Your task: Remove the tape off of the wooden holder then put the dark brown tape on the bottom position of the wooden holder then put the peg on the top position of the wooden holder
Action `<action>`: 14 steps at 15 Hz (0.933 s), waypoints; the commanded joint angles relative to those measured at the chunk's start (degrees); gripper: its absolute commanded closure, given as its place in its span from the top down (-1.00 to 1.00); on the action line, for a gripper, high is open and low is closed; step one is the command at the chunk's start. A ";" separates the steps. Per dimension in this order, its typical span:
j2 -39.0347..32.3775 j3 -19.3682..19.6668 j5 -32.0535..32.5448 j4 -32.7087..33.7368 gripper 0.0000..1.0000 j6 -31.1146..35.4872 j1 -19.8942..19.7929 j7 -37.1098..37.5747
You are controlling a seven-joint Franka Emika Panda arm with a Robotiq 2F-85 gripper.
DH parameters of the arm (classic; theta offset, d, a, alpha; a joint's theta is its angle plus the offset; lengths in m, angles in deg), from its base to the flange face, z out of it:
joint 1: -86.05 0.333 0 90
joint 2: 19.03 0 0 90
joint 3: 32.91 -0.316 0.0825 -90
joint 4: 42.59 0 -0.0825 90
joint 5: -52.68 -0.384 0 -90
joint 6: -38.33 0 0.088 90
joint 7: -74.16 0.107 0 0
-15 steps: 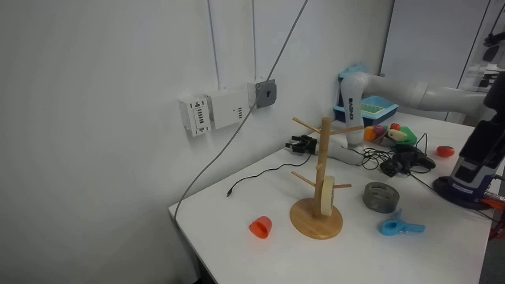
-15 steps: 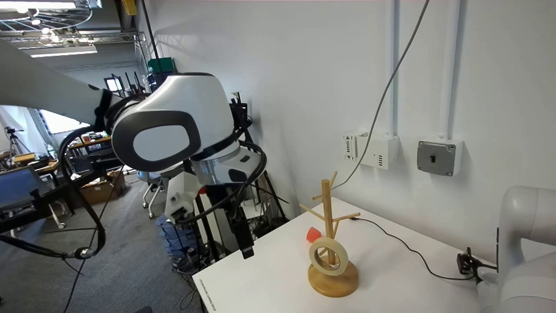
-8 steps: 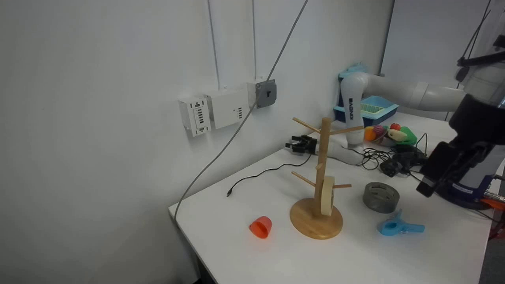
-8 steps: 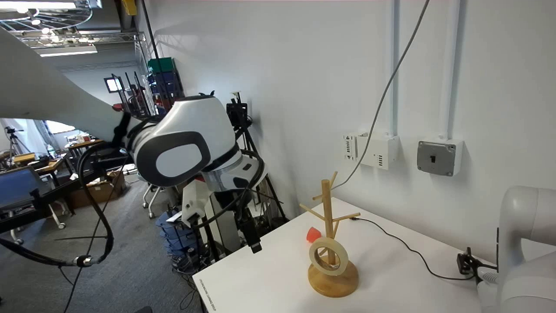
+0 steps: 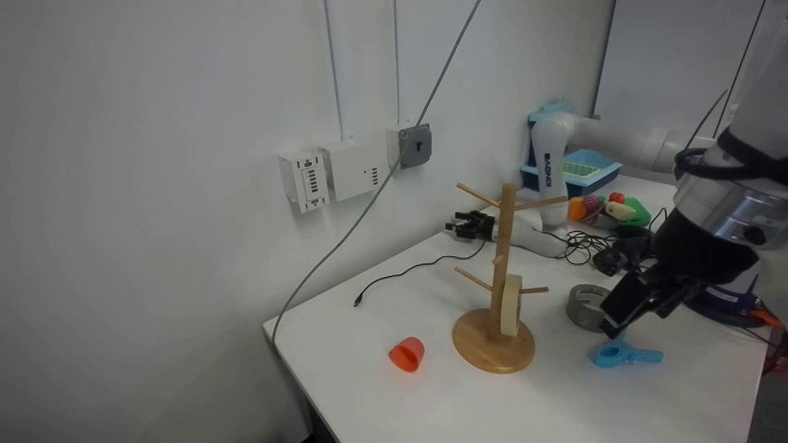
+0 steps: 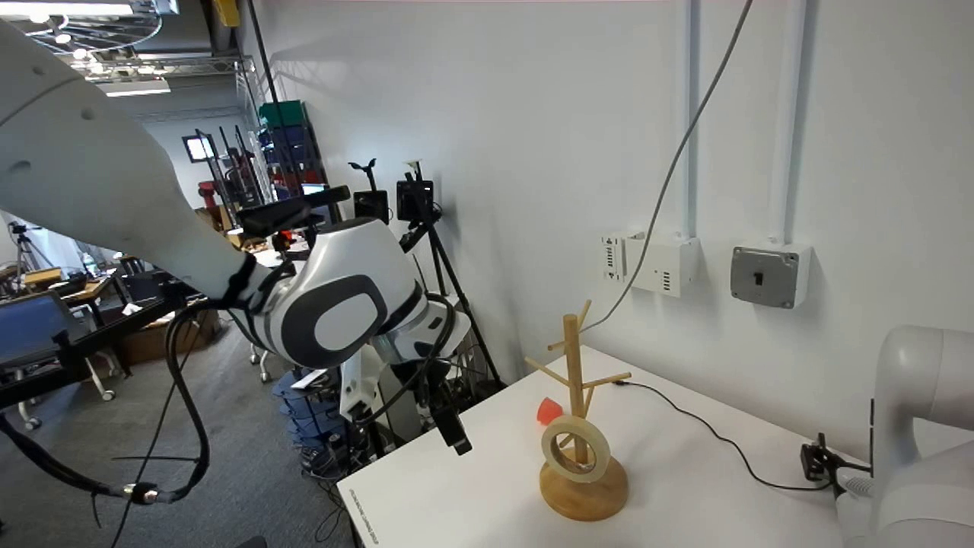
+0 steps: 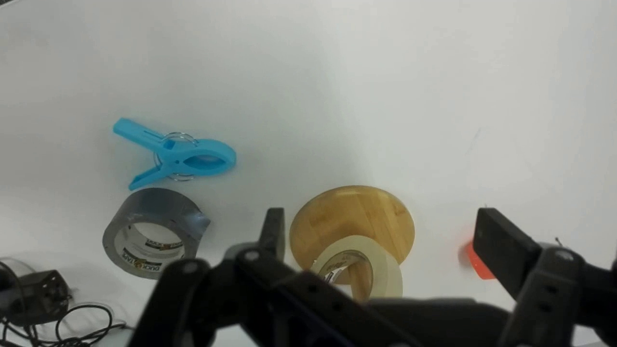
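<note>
In an exterior view, a small orange thing [image 5: 407, 355] lies at the left on the white table [image 5: 381, 394]. Next, the wooden holder [image 5: 504, 237] stands up tall, and the tape [image 5: 510, 307], a cream ring, hangs on one of its low sticks. Then the grey tape [image 5: 580, 318] lies flat, with the light blue peg [image 5: 626, 355] just beside it. At the right, the gripper [image 7: 387, 230] is up in the air, its fingers [image 7: 506, 248] wide apart, holding nothing.

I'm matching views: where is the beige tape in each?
In an exterior view: beige tape, below and right of centre.
In an exterior view: beige tape, low, right of centre.
Wrist view: beige tape, low, just right of centre.
Shared landmark: the wooden holder's round base.
</note>
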 commanded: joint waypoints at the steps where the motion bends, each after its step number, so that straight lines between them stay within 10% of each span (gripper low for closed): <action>1: -4.01 1.78 10.06 1.62 1.00 4.06 0.74 9.85; 8: -4.23 0.49 10.10 1.48 1.00 3.29 -0.11 9.90; 14: -7.94 2.58 26.25 4.23 1.00 5.49 0.70 33.97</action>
